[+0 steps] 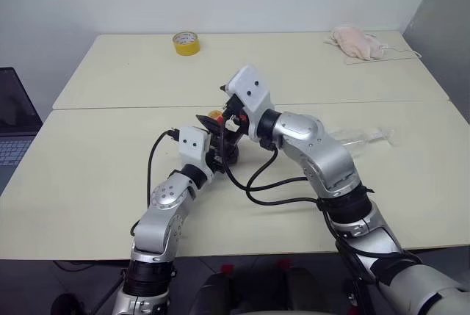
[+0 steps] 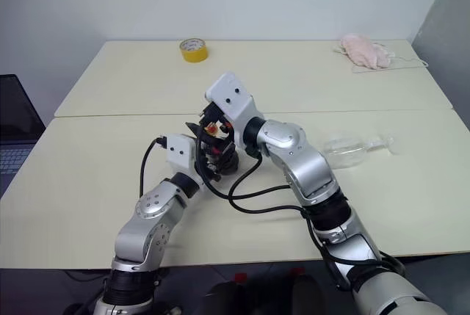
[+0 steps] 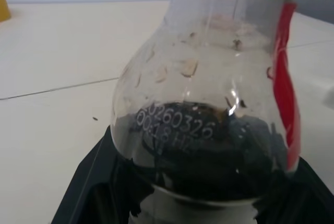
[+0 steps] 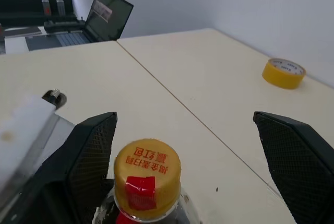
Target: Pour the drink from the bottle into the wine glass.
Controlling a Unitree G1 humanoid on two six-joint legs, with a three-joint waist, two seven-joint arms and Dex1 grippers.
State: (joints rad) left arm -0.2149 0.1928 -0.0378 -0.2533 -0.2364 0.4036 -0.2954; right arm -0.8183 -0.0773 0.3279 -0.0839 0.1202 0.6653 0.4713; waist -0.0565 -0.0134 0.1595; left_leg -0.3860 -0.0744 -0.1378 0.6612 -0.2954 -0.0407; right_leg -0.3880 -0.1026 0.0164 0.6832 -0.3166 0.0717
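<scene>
The bottle [image 3: 209, 78] stands upright at the middle of the table [image 1: 95, 175], and my left gripper [image 1: 220, 156] is shut on its rounded lower body. The dark drink [image 3: 209, 153] fills the lower part. Its yellow-orange cap [image 4: 147, 174] carries a red label strip. My right gripper [image 4: 185, 125] is open, its two black fingers [image 4: 88, 151] standing one on each side of the cap without touching it. The wine glass [image 2: 346, 150] lies on its side on the table, to the right of my right arm.
A yellow tape roll [image 1: 186, 42] sits at the far side of the table and a pink cloth [image 1: 358, 42] at the far right. A laptop [image 1: 15, 120] stands off the left edge. Black cables [image 1: 257, 183] hang in loops from the arms above the table.
</scene>
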